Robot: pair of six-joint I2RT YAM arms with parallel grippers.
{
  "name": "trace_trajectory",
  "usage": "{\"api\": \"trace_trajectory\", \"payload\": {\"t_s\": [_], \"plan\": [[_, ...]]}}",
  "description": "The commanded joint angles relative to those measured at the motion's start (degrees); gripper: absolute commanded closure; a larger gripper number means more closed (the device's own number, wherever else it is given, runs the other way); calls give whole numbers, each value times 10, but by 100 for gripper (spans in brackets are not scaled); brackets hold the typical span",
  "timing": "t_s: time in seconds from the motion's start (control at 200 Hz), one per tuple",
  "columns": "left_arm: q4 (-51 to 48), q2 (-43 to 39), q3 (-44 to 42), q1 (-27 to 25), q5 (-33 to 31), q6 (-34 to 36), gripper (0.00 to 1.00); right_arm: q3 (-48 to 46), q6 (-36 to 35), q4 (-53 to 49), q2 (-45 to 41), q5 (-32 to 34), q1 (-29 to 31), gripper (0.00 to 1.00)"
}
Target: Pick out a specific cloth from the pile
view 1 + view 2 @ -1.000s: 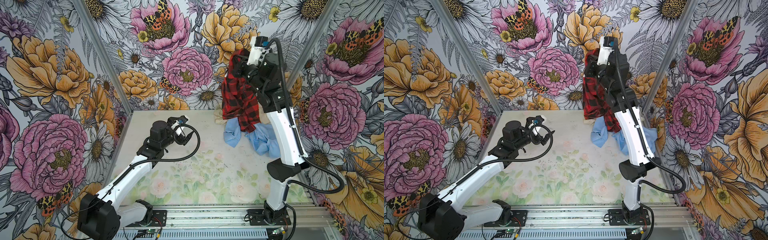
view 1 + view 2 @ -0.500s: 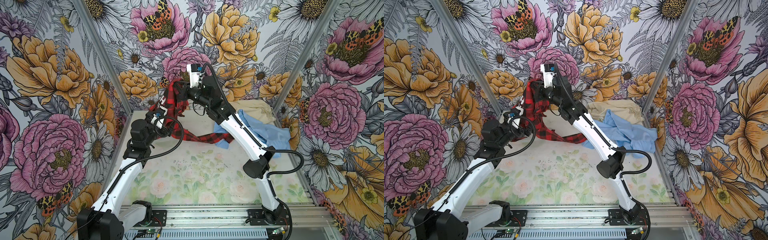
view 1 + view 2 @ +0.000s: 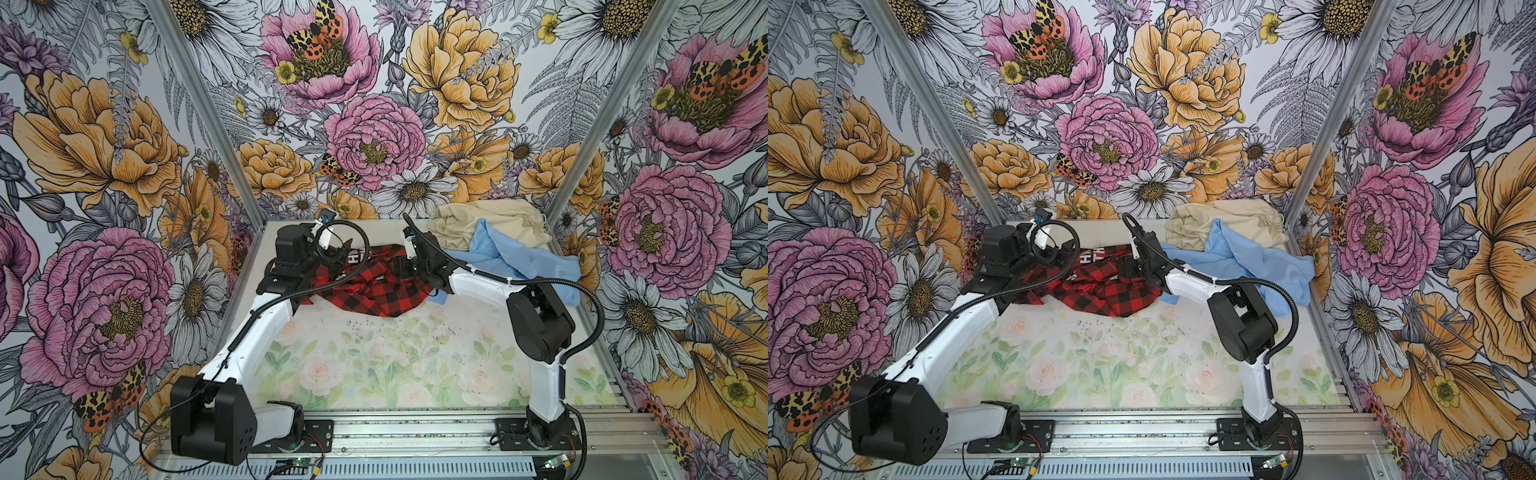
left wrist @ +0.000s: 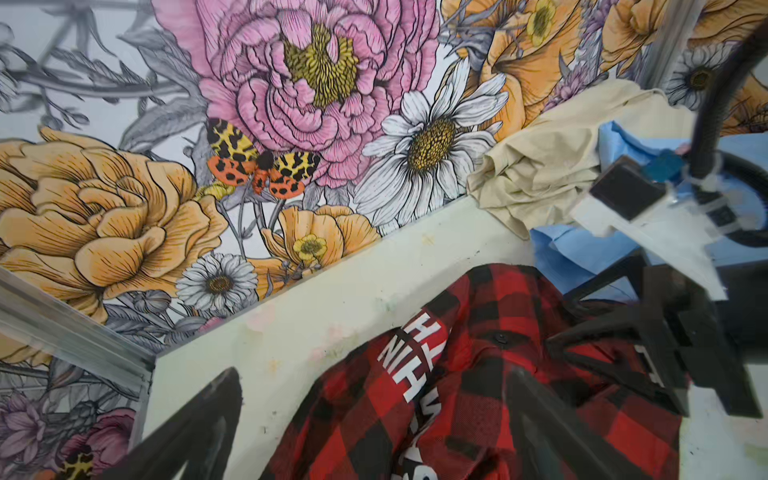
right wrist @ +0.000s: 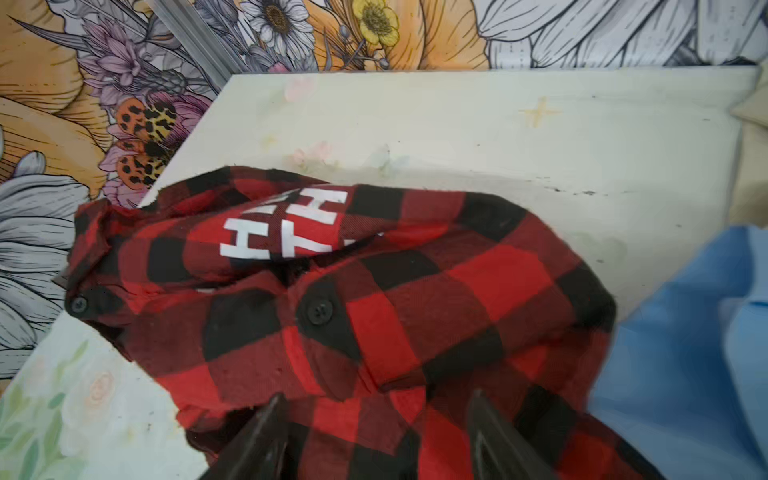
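Floral-walled cell; pale flower-print table (image 3: 374, 353). The cloth (image 3: 386, 291) is found crumpled on the table at the rear, just beside the pile (image 3: 490, 224), touching its blue cloth (image 3: 519, 257). Left gripper (image 4: 374, 374) is seen spread wide, nothing gripped. Right gripper (image 5: 378, 397) is parted over the cloth, nothing gripped.

Both top views overhead, wrist views close over cloth (image 5: 415, 316)

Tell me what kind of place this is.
Likely a robot lab test cell, not a home: two robot arms bolted to an aluminium rail, flower-printed walls boxing in a table, and only fabric to handle, the checked cloth beside a cream-and-blue pile.
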Motion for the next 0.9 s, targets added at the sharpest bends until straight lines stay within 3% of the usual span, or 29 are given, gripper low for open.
{"api": "trace_trajectory", "payload": {"t_s": [0.0,0.01,0.03,0.255,0.38,0.585,0.691,0.751,0.811,0.851,0.891], "plan": [[-131,69,51,3,5,-24,1,-15,-89,29,-108,38,3,10],[-137,76,55,2,12,-24,1,-19,-95,29,-114,43,2,4],[-149,88,62,2,21,-24,1,-30,-107,28,-121,54,3,1],[-217,182,102,-21,12,-21,1,-124,-186,63,-188,105,-8,0],[-220,220,116,-40,10,-18,1,-192,-232,145,-199,76,-9,1],[-254,324,166,-63,-40,-25,1,-352,-184,371,-195,38,-1,2],[-272,360,191,-69,-90,-39,3,-376,-171,440,-179,27,0,2],[-272,366,196,-72,-113,-48,10,-370,-166,438,-174,15,4,2],[-271,370,202,-72,-124,-55,26,-369,-166,445,-169,14,10,2],[-272,372,209,-70,-127,-61,46,-368,-164,447,-165,15,11,2],[-271,374,216,-68,-129,-70,74,-369,-161,452,-163,17,11,2]]}}
